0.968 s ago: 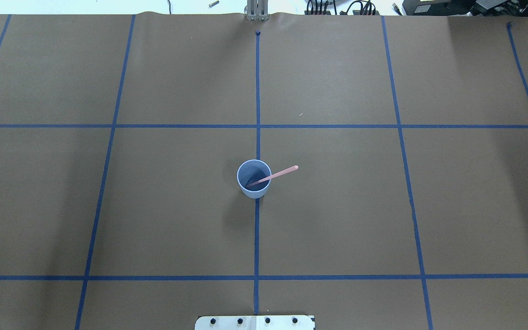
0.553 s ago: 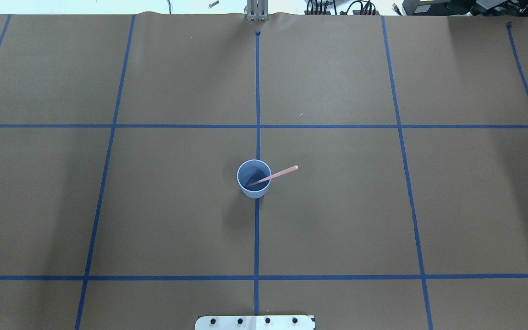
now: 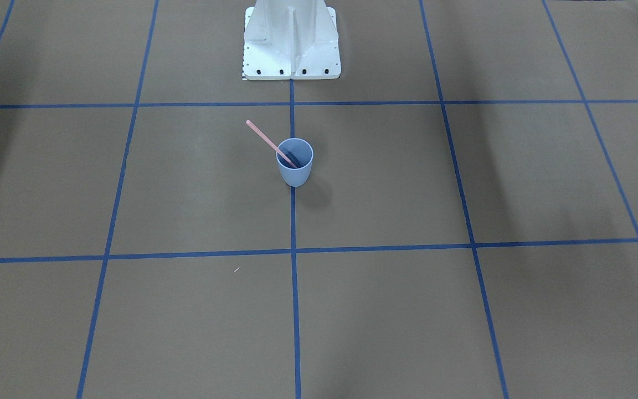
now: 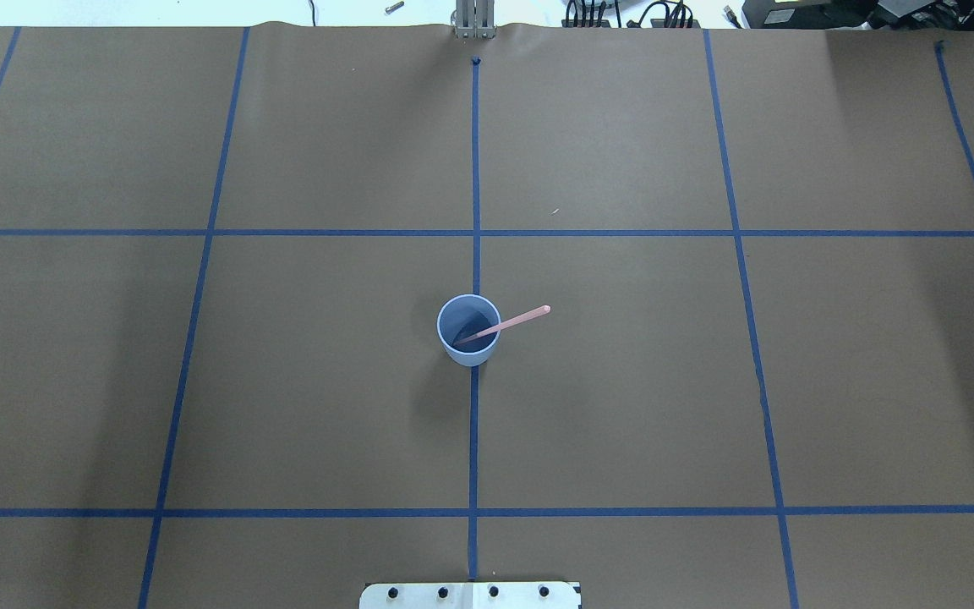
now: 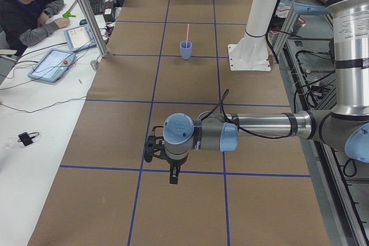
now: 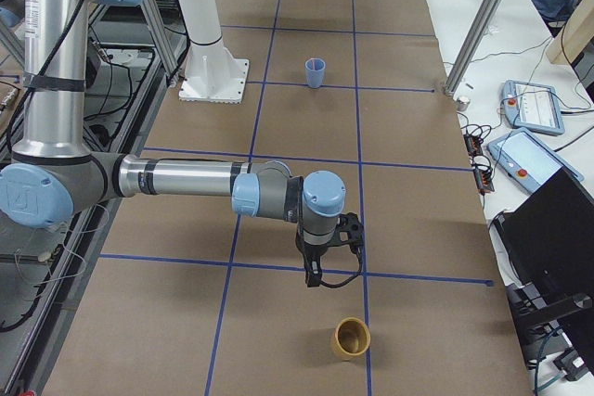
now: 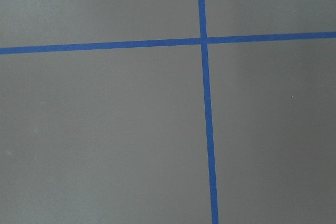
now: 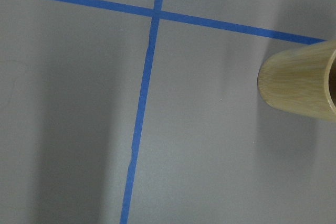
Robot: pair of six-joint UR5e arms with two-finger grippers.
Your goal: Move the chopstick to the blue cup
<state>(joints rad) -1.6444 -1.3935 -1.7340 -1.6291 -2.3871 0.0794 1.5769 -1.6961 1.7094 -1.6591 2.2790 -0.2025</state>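
The blue cup stands upright on the centre tape line, near the robot's base. The pink chopstick rests inside it, leaning out over the rim toward the robot's right. Both also show in the front view: cup, chopstick. My left gripper hangs over the table at the robot's far left, far from the cup. My right gripper hangs at the far right. Each shows only in a side view, so I cannot tell if either is open or shut. The wrist views show no fingers.
A bamboo cup stands beyond the right gripper and shows in the right wrist view. The white robot base stands behind the blue cup. An operator sits at a side table with tablets.
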